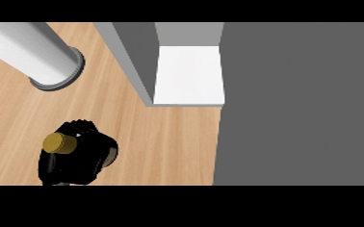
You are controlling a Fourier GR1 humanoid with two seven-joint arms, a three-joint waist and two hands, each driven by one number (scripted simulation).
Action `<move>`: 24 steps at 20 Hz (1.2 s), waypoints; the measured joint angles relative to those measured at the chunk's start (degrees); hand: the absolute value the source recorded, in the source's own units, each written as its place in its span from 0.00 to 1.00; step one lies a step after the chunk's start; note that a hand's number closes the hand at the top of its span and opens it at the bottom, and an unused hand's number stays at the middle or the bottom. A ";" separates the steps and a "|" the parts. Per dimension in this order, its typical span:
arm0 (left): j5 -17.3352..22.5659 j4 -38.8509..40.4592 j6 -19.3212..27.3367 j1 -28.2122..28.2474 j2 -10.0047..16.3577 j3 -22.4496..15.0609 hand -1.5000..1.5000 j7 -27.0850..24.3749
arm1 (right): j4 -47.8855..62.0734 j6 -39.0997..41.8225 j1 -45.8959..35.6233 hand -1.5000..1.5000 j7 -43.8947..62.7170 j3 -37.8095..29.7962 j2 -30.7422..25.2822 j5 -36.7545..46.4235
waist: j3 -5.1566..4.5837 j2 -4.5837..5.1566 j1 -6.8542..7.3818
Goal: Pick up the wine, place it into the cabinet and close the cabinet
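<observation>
The wine (74,161) is a black bottle with a gold cap (59,143), seen from above at the lower left over the wooden counter (171,144). Black fingers of my left hand (80,126) show at the bottle's far edge, curled against it; more of the hand shows around the bottle. To the upper right stands the cabinet (292,101), with a white shelf (189,74) showing inside its opening. A grey side panel (131,60) bounds the shelf on the left. My right hand does not show.
A tall pale grey cylinder (43,55) with a ringed base stands at the upper left of the counter. Bare wood lies between the bottle and the cabinet's shelf.
</observation>
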 measured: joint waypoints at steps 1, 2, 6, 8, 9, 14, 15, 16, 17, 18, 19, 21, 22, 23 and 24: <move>1.11 -2.58 -0.63 0.73 0.19 -0.11 1.00 2.01 | -0.01 -0.01 -0.01 0.00 -0.01 0.12 0.12 -0.01 | 0.00 -0.02 0.03; 1.59 -4.83 -0.49 1.16 -0.26 -0.61 1.00 3.47 | 0.01 0.50 0.37 0.00 -0.33 -0.54 -0.08 -0.14 | 0.01 -0.02 -0.01; 2.82 -12.73 0.28 2.34 -1.89 -3.30 1.00 10.15 | 0.04 0.57 0.67 0.00 -0.58 0.33 0.58 -0.15 | 0.01 0.01 -0.07; 2.98 -17.50 0.71 3.49 -2.38 -5.04 1.00 13.58 | 0.18 1.14 1.28 0.00 -1.56 0.00 0.70 -0.20 | 0.01 0.01 -0.05; 2.74 -19.61 1.46 3.56 -2.75 -5.92 1.00 15.46 | 0.09 0.95 1.13 0.00 -1.33 -0.28 0.70 -0.26 | 0.01 0.00 -0.11; -0.16 -28.13 5.70 3.14 -4.40 -10.30 1.00 23.83 | 0.12 1.11 1.23 0.00 -1.23 0.05 1.00 -0.36 | 0.00 0.04 -0.22; -0.78 -29.19 6.49 2.89 -4.81 -11.18 1.00 25.36 | 0.05 1.42 1.70 0.00 -1.32 -0.09 0.95 -0.44 | 0.00 0.05 -0.27; -1.12 -30.19 7.09 1.72 -4.93 -11.78 1.00 27.44 | 0.03 1.61 1.92 0.00 -1.27 -0.24 0.87 -0.50 | 0.00 0.05 -0.36; -1.18 -30.74 7.75 0.25 -5.31 -12.31 1.00 29.65 | 0.08 1.32 1.94 0.00 -1.27 0.50 1.27 -0.40 | 0.01 0.07 -0.40; -1.30 -31.32 8.55 -0.60 -5.67 -13.17 1.00 31.04 | 0.09 1.47 2.38 0.00 -1.68 0.66 1.48 -0.39 | 0.00 0.08 -0.42; -1.41 -31.62 9.97 -2.19 -5.95 -14.28 1.00 32.66 | 0.16 1.47 2.22 0.00 -1.71 0.52 1.53 -0.42 | 0.00 0.09 -0.48; -1.59 -32.13 12.03 -4.34 -6.35 -16.14 1.00 34.00 | 0.21 1.49 2.20 0.00 -1.76 0.40 1.57 -0.44 | -0.02 0.11 -0.51; -1.89 -32.93 14.05 -5.05 -6.49 -18.35 1.00 34.93 | 0.22 1.56 2.00 0.00 -1.73 -0.28 1.32 -0.52 | -0.01 0.09 -0.57; -1.98 -33.19 16.14 -6.01 -6.59 -20.27 1.00 35.65 | 0.14 1.86 2.25 0.00 -1.88 -0.35 1.23 -0.59 | 0.00 0.08 -0.68; -1.96 -33.14 17.51 -7.03 -6.68 -21.45 1.00 36.29 | 0.20 1.53 1.92 0.00 -1.74 0.13 1.53 -0.54 | 0.00 0.09 -0.64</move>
